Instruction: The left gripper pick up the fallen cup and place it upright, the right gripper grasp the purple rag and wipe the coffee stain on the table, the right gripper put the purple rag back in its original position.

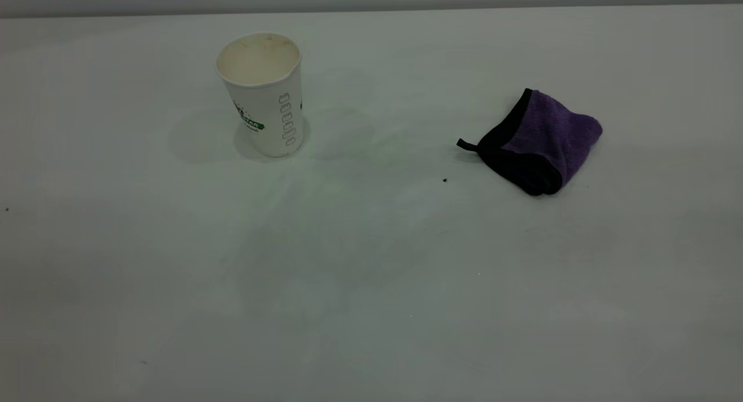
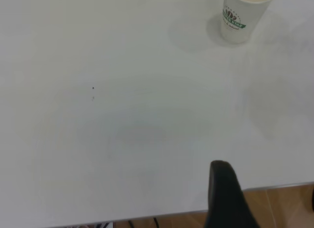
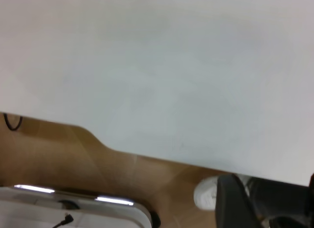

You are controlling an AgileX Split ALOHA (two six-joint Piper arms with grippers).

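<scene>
Left wrist view shows only one dark finger (image 2: pixel 223 189) of the left gripper, hanging over the near edge of the tabletop (image 2: pixel 122 139) and holding nothing; whether the pair is spread or closed cannot be told. The right gripper's finger (image 3: pixel 235 203) is likewise a lone dark shape past the tabletop edge, above the wooden floor, its state equally unclear.

Farther out, the cup (image 1: pixel 262 91) stands upright on the left part of the tabletop, mouth up and empty. It looks light, thin-walled and easy to crush or tip, so any hold should be gentle, around the mid-wall.

The purple rag (image 1: pixel 537 141) lies crumpled on the right side, well apart from the cup. It is soft and limp; pinching the raised fold at its top seems best. No coffee stain is visible, only a tiny dark speck (image 1: pixel 444 180) between them.
</scene>
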